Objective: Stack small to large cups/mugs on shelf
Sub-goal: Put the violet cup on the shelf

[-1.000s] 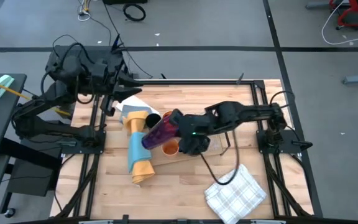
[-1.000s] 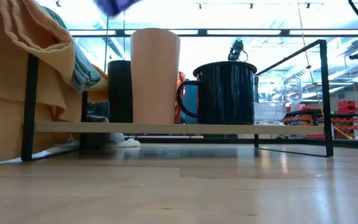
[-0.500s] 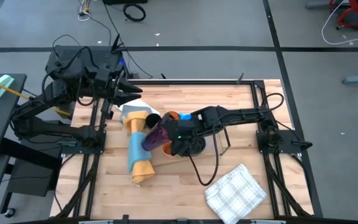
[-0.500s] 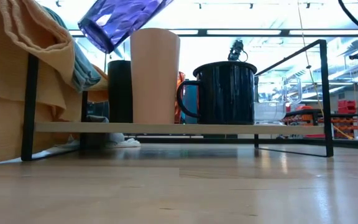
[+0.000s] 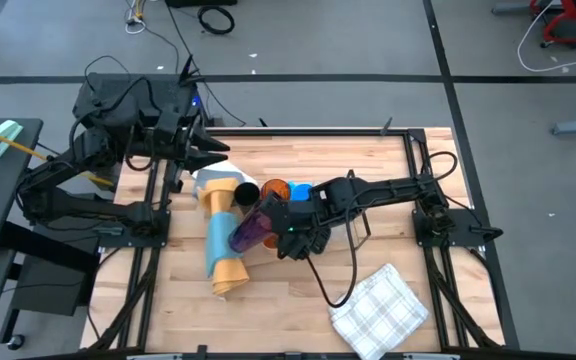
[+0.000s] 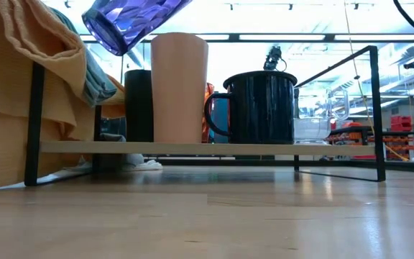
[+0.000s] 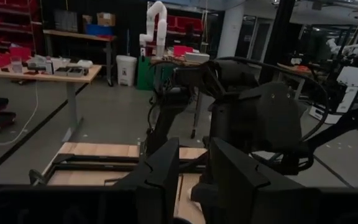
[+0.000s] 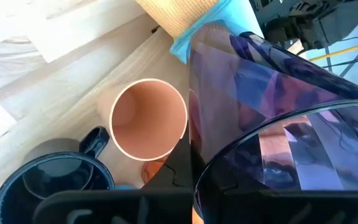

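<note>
My right gripper (image 5: 280, 222) has its fingers pinching the purple tumbler (image 5: 251, 227), tilted in the air above the peach cup (image 6: 179, 86) on the shelf (image 6: 192, 147); the left gripper (image 5: 203, 148) is parked at the bench's far-left corner, its fingers part open. Risk: tumbler slips from the rim pinch or clips the peach cup and topples it. Tight room w/ rolled cloth (image 5: 223, 240) one side, dark mug (image 6: 261, 108) the other; clear only upward.

Right gripper (image 5: 276, 224) clamped on tilted purple translucent tumbler (image 5: 249, 229), beside rolled yellow-and-blue cloth (image 5: 220, 240). Amber translucent cup (image 5: 275, 189) just behind. Checked white cloth (image 5: 379, 311) near front edge. Left gripper (image 5: 208, 148) at back-left.
</note>
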### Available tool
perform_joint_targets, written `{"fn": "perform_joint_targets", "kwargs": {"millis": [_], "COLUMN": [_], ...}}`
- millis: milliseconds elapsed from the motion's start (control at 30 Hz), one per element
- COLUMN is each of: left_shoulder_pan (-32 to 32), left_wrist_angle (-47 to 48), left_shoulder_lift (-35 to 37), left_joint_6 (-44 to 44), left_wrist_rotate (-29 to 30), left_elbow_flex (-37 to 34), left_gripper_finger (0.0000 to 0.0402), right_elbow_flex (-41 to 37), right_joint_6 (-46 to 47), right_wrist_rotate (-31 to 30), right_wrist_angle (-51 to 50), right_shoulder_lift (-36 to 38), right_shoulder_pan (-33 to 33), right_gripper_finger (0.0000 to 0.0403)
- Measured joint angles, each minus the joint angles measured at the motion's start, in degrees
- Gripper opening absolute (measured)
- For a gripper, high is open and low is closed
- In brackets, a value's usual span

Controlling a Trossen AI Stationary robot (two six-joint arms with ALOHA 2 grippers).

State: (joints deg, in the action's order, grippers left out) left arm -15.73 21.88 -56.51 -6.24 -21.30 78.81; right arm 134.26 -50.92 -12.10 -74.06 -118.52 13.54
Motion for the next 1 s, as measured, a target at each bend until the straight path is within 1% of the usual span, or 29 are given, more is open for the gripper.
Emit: {"fn": "perform_joint_targets", "kwargs": {"millis": [67,133,267,333,467,567,600,700,767,900,1000], "left_shoulder_pan": [0.2,0.6,1.8,2.3,2.4,2.4,2.4,2.6,2.6,1.6,1.2], "left_wrist_angle": [0.7,0.6,0.9,2.6,10.9,14.8,14.7,10.6,4.9,-7.9,-14.9], "left_shoulder_lift": [0.0,0.0,0.0,0.0,-0.6,-2.0,-2.6,-3.5,-4.4,-6.2,-7.0], "left_joint_6": [-0.1,-0.2,-0.9,-4.4,-15.2,-25.6,-28.6,-34.7,-38.6,-52.2,-54.5], "left_wrist_rotate": [-0.9,-3.4,-12.4,-14.6,-14.4,-11.8,-11.6,-11.5,-11.5,-10.7,-13.2], "left_elbow_flex": [0.0,0.0,0.0,0.0,0.0,-0.1,-0.1,-0.1,-0.1,0.0,0.0], "left_gripper_finger": [0.0102,0.0103,0.0103,0.0103,0.011,0.0121,0.0125,0.0137,0.0143,0.0141,0.0131], "right_elbow_flex": [0.0,0.0,0.0,0.0,0.0,0.0,0.0,0.0,0.0,0.0,0.0], "right_joint_6": [0.0,0.0,0.2,0.3,0.3,0.3,0.3,0.3,0.3,0.3,0.2], "right_wrist_rotate": [0.0,-0.1,0.0,0.0,-0.1,0.0,0.0,0.0,-0.1,0.0,0.0], "right_wrist_angle": [0.0,0.0,0.0,0.0,0.0,0.0,0.0,0.0,0.0,0.0,0.0], "right_shoulder_lift": [0.0,0.0,0.0,0.0,0.0,0.0,0.0,0.0,0.0,0.0,0.0], "right_shoulder_pan": [0.0,-0.1,-0.3,-0.3,-0.4,-0.4,-0.4,-0.4,-0.4,-0.3,-0.4], "right_gripper_finger": [0.0004,0.0004,0.0004,0.0004,0.0004,0.0004,0.0004,0.0004,0.0004,0.0004,0.0004]}}
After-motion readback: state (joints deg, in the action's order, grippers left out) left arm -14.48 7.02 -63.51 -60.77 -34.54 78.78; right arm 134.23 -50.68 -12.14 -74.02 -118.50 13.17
